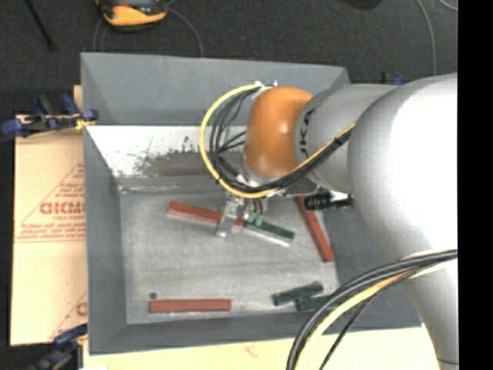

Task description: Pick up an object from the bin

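Metal walls, dull grey and sloped, frame the bin (212, 68) you are looking down into; its floor is flat and faintly scuffed, with a dark speckled smear on the back wall. The arm comes in from your right, its wrist capped by a smooth, rounded orange cover (276, 129) with a loop of yellow and black cables (209, 141) curling round it.

Below that cover you will find the gripper (233, 220), small and silvery, down near the floor at the bin's middle. You cannot tell from here whether its jaws are open or closed, nor whether they have anything between them.

Two things lie right against it. On its left is a flat red bar (192, 213), long and matte, lying at a slant with its right end at the gripper. On its right is a slim green-and-clear stick (271, 232), slanting down and away.

Well apart from these, a second red bar (318, 239) lies tilted by the right wall, a third red bar (190, 305) lies along the front wall, and a dark green piece (299, 295) sits near the front right corner.
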